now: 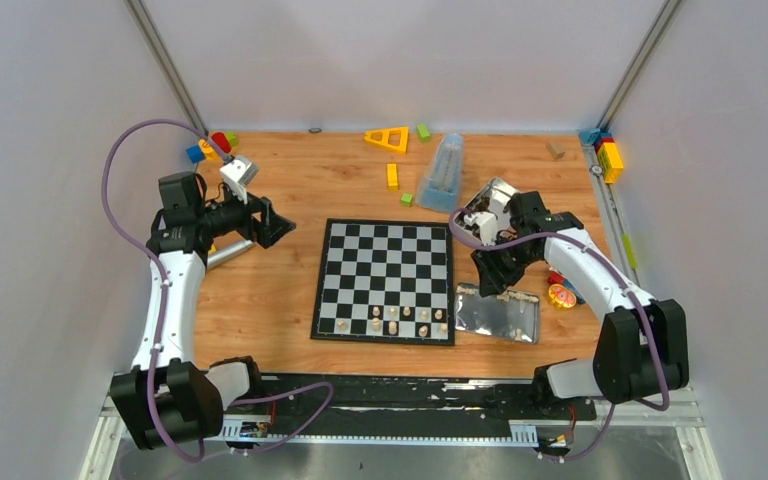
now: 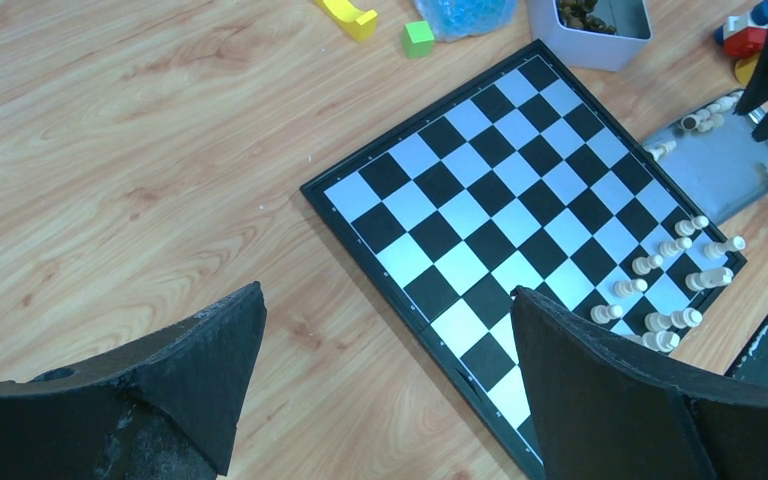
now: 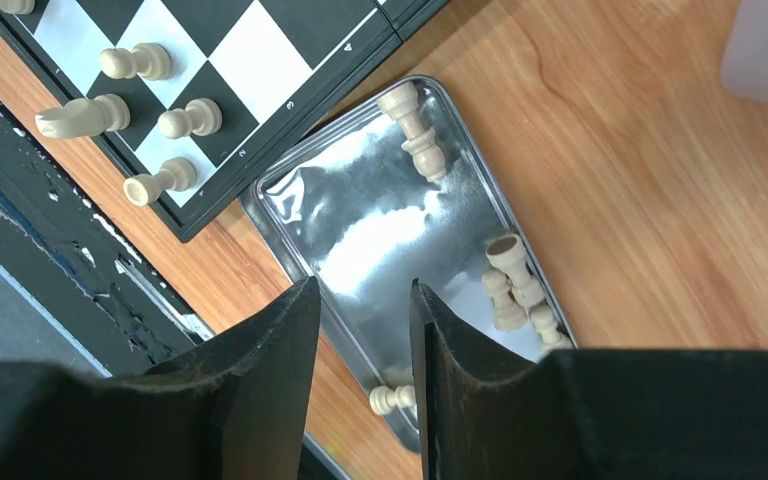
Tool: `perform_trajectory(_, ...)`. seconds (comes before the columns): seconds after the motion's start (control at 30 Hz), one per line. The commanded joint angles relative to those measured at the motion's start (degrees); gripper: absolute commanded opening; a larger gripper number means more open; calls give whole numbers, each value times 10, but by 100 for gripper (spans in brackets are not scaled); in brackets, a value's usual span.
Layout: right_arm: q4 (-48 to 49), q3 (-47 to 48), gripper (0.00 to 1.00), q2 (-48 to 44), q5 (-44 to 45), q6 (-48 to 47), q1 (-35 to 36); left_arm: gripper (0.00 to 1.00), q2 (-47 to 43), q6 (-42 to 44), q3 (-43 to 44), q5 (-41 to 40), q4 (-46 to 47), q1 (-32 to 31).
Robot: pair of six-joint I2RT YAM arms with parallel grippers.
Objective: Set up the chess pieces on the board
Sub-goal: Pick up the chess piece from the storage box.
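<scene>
The checkered board [image 1: 385, 280] lies mid-table, with several cream chess pieces [image 1: 392, 320] on its near rows; they also show in the left wrist view [image 2: 660, 290] and the right wrist view [image 3: 135, 105]. More cream pieces [image 3: 512, 290] lie in a shiny metal tray [image 1: 498, 313] right of the board. My right gripper [image 1: 493, 283] hovers over the tray's far edge, jaws slightly apart, nothing between them. My left gripper [image 1: 282, 226] is open and empty above bare wood [image 2: 385, 300] left of the board.
A second tin [image 1: 487, 205] holding dark pieces stands at the back right, also in the left wrist view [image 2: 590, 25]. A clear blue bag [image 1: 443, 172] and coloured toy blocks [image 1: 388, 140] lie along the back. A red and yellow toy [image 1: 561, 293] sits right of the tray.
</scene>
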Motion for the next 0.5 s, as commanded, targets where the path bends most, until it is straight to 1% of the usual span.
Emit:
perform_trajectory(0.0,98,-27,39,17,-48,3,-2,99,-17,-6,-1,24,21,5)
perform_trajectory(0.13,141,-42,39,36,-43,10,-2,99,-17,-9,-1,22,26,5)
perform_trajectory(0.47,160,-41,39,81,-27,-8,-2,98,-10,-9,-1,17,32,5)
